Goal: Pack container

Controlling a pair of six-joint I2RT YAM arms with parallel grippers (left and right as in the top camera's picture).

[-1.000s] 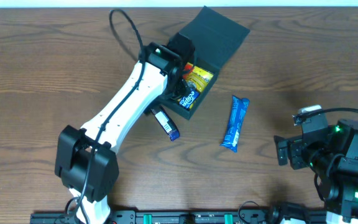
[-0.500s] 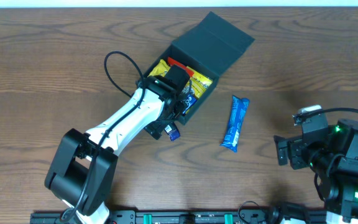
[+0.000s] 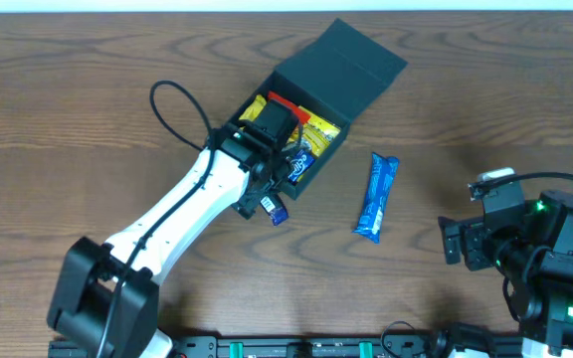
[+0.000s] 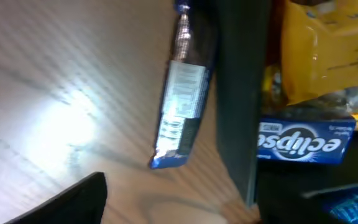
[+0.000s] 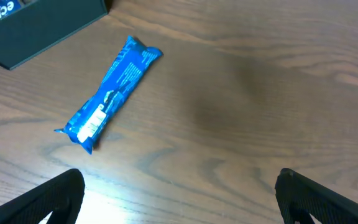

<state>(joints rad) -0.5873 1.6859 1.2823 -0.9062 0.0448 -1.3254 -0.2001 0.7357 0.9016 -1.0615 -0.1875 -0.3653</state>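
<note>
The container, a dark box with its lid tipped back, stands open at the table's far middle. It holds yellow packets and a blue Eclipse mints packet. My left gripper hovers open over the container's front wall, one finger on either side of it, nothing gripped. A dark blue packet lies on the table just outside that wall. A bright blue bar lies to the right of the container. My right gripper is open above bare table, near the bar.
The left arm's white link runs diagonally from the front left to the container, its cable looping above. The right arm's base sits at the front right. The wooden table stretches left and right.
The left arm drew back towards the front left, its gripper moving from above the container to over the front wall. The container's contents are now uncovered. The right arm stayed still.
</note>
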